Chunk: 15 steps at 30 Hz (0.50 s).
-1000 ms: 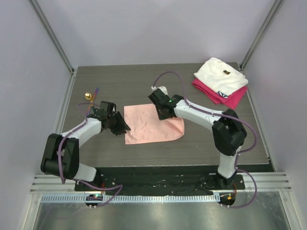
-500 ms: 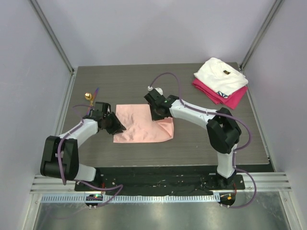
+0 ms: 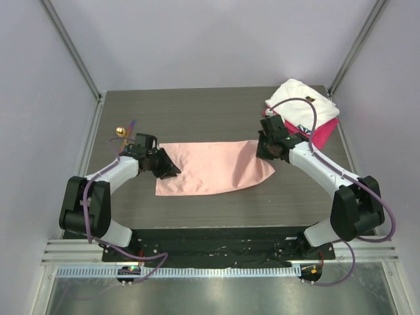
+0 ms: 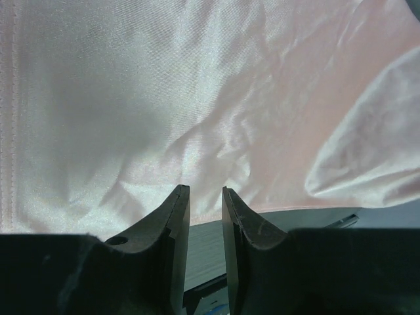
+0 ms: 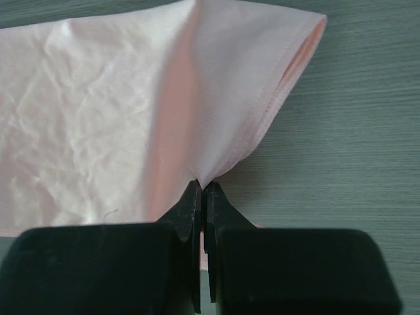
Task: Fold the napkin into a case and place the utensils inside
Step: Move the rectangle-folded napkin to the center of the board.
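Bordering strip, 6 o'clock: bare band of table (image 3: 275, 210) between the black base plate (image 3: 216, 241) and the napkin (image 3: 213, 169); widest toward 5 o'clock.
Napkin: middle of the table, creased, drawn out long from 9 to 3 o'clock between the two tools.
Near edge: slanted, lowest at the 7 o'clock corner, climbing toward 4 o'clock; that corner flat on the wood.
Left gripper (image 4: 200, 197): at the napkin's 9 o'clock edge; jaws parted by a narrow slot, tips over the cloth's border; cannot tell whether any cloth sits between them.
Right gripper (image 5: 202, 189): at the 3 o'clock end; jaws pressed together on a gathered pinch of napkin; stitched hem curled into a loop just past the tips.
Far edge: nearly straight, 9 to 3 o'clock.
Utensils (image 3: 122, 131): 10 o'clock, near the table's left edge, just beyond the left gripper, apart from the napkin; gold bowl and purple handle discernible, the rest too small to tell.
Room at 12 o'clock: wide bare band of table from the far edge to the back wall.
White cloth (image 3: 298, 98) over magenta cloth (image 3: 323, 136): folded, 2 o'clock corner, close behind the right wrist.
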Motion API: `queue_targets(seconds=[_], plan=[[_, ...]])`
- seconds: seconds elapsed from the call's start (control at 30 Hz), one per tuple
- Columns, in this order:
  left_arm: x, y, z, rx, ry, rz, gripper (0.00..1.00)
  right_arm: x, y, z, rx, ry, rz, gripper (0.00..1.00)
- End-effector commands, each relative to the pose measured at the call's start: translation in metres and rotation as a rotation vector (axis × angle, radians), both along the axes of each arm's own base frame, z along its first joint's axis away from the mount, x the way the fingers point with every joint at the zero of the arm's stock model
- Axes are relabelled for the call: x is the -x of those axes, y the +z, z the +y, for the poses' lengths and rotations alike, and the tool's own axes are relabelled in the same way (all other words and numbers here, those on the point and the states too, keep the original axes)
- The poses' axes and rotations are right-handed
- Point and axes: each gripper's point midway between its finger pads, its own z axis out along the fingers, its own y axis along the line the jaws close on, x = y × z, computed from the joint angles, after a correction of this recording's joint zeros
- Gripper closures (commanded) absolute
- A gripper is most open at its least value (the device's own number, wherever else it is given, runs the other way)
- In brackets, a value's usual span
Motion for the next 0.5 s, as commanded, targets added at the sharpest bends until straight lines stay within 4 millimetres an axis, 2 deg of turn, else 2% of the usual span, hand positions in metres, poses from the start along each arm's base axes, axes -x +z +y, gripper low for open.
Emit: queue_targets(seconds=[0.0,0.07,0.1,0.17,0.2,0.23,0.3,0.47], plan=[[-0.012,0.015,-0.01,0.048,-0.014,-0.045,0.7,0.001,-0.027,-0.019,-0.002,-0.007,0.044,0.98],[-0.012,0.017,-0.009,0.045,-0.015,-0.045,0.7,0.009,-0.045,-0.036,0.009,-0.063,0.1,0.91],[-0.011,0.019,-0.009,0.043,-0.022,-0.052,0.7,0.011,-0.048,-0.043,0.015,-0.084,0.107,0.79],[-0.008,0.021,-0.008,0.036,-0.031,-0.046,0.7,0.019,-0.055,-0.058,0.045,-0.137,0.116,0.66],[-0.007,0.023,-0.007,0.032,-0.033,-0.051,0.7,0.02,-0.052,-0.063,0.058,-0.153,0.1,0.53],[-0.007,0.027,-0.007,0.03,-0.039,-0.062,0.7,0.019,-0.051,-0.069,0.079,-0.171,0.088,0.48],[-0.005,0.031,-0.007,0.032,-0.043,-0.066,0.7,0.015,-0.047,-0.076,0.088,-0.189,0.073,0.4],[-0.005,0.039,-0.007,0.033,-0.048,-0.077,0.69,0.002,-0.049,-0.084,0.093,-0.208,0.082,0.38]])
